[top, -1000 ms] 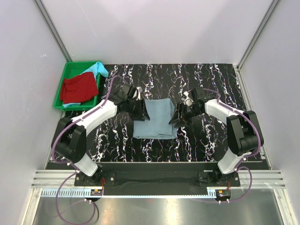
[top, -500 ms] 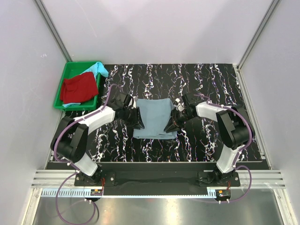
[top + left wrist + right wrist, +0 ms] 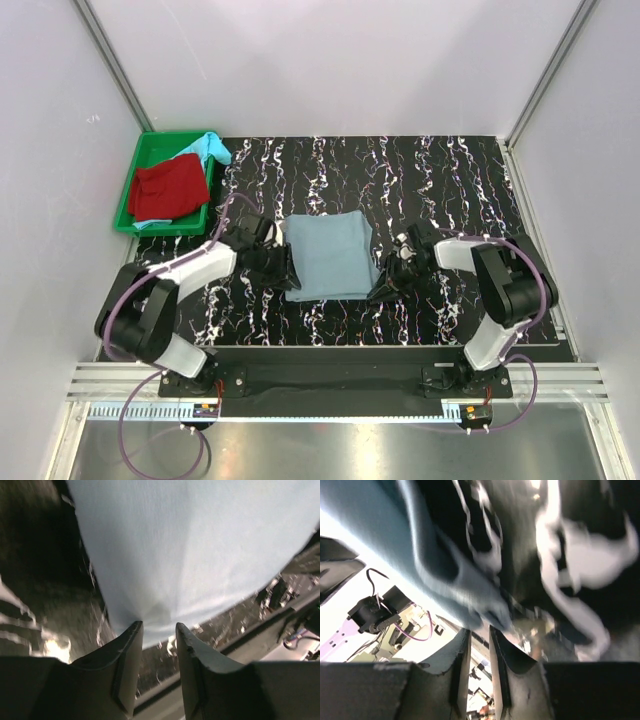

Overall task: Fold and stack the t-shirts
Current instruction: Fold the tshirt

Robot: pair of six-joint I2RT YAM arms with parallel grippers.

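Grey-blue shirt (image 3: 328, 255): folded into a rectangle, flat on the marbled black table (image 3: 440, 180), centre of the overhead frame.
Left gripper (image 3: 285, 270): at the rectangle's lower-left corner. Its fingers (image 3: 127, 650) stand about half apart, with the cloth edge puckered at the tips and no pinch visible.
Right gripper (image 3: 385, 290): at the lower-right corner, jaws nearly together, with a cloth fold at the tips. It is too blurred to tell whether anything is held.
Pairing: one arm at each near corner, probably so that edge lifts evenly for the next fold.
Red shirt (image 3: 168, 185): crumpled in the green tray (image 3: 135, 170), upper left, not yet folded.
Turquoise shirt (image 3: 207, 147): spills over the tray's far corner.
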